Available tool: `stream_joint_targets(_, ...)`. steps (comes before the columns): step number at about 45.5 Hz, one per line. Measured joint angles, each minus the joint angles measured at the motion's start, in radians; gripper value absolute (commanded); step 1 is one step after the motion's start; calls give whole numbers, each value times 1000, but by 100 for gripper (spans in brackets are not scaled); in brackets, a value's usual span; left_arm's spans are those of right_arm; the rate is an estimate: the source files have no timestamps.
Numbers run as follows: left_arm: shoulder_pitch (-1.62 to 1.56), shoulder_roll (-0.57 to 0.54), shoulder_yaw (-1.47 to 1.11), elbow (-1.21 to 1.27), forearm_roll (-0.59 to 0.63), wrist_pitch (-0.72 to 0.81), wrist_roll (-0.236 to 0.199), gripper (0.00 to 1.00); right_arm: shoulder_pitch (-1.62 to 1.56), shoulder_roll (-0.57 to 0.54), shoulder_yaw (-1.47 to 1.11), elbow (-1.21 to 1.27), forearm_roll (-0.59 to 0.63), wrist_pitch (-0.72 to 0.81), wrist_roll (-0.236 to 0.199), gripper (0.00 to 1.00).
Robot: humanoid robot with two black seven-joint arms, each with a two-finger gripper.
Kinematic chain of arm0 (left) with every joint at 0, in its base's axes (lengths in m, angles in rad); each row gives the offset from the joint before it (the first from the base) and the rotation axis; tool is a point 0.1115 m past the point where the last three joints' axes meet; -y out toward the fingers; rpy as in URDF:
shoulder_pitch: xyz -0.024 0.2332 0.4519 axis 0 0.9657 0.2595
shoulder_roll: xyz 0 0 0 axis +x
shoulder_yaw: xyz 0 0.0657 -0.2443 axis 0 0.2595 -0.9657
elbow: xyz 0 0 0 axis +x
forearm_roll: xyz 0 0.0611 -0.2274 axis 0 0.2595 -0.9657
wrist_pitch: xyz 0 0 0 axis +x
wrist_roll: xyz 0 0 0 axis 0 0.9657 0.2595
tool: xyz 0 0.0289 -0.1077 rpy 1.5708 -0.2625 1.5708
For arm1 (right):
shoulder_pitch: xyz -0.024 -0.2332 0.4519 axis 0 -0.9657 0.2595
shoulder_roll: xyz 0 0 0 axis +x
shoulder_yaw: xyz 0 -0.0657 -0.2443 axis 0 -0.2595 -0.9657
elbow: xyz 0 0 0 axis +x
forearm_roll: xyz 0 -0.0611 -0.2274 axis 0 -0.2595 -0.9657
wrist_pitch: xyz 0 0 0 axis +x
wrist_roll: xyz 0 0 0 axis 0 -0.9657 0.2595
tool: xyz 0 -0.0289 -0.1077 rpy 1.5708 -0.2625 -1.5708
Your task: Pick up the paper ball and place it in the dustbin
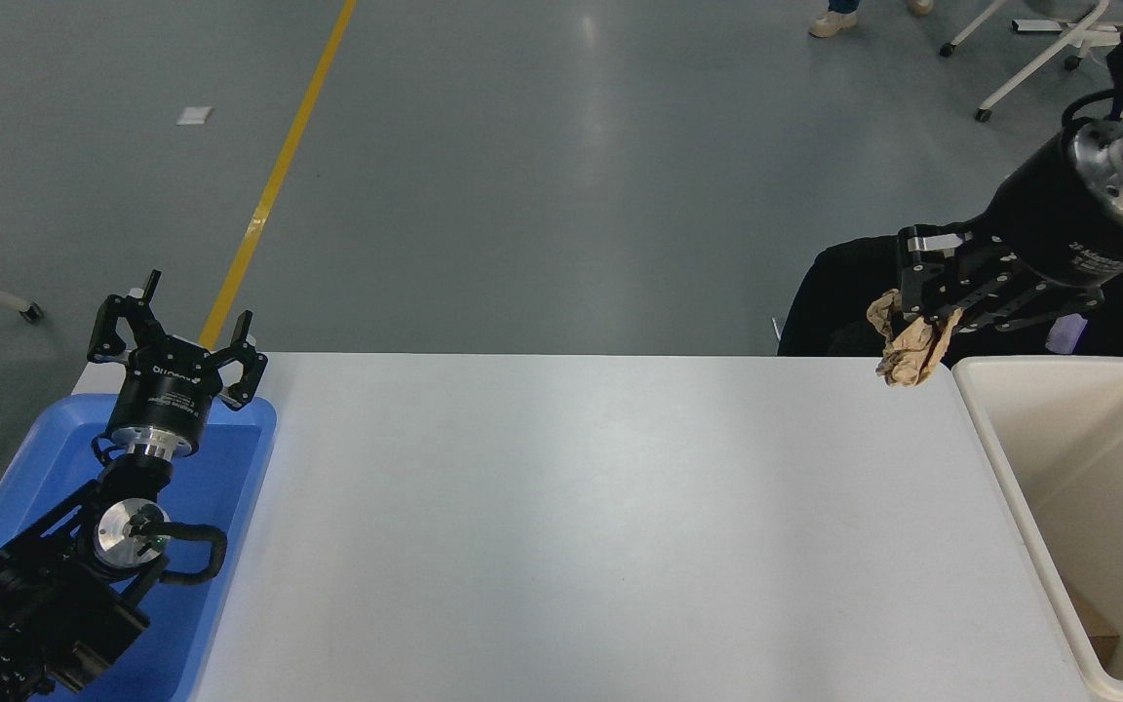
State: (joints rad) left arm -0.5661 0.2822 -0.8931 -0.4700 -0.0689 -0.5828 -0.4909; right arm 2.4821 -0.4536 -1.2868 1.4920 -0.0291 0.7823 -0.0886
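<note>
The right gripper (917, 317) is pinching the ball (905, 343), holding it above the table's (571, 526) far edge, at nine o'clock from the bin's (1010, 487) far corner. The ball's long axis is hanging roughly six o'clock. The left gripper (176, 336), fingers spread, is sitting parked over the tray (230, 468).

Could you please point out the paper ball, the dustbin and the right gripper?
paper ball (908, 346), head view: crumpled middle.
dustbin (995, 448), head view: left rim.
right gripper (922, 310), head view: between fingertips.
</note>
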Motion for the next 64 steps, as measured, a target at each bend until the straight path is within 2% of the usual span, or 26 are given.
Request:
stream_joint_targets(6,0,0,0,0,0,0,0,99,8,-34,-78,-9,1,1,0,0)
stream_joint_targets(13,0,0,0,-1,0,0,0,99,1,-131,-178,-30,10,-38,-1,0)
stream_joint_targets(24,0,0,0,0,0,0,0,99,-202,-292,-237,-138,37,-280,0,0)
stream_joint_targets(34,0,0,0,0,0,0,0,99,-629,-351,-62,-329,45,-493,1,0)
stream_joint_targets(51,0,0,0,0,0,0,0,99,-1289,-294,345,-700,47,-749,-2,0)
stream_joint_targets(64,0,0,0,0,0,0,0,99,-1599,-149,517,-1034,53,-852,-3,0)
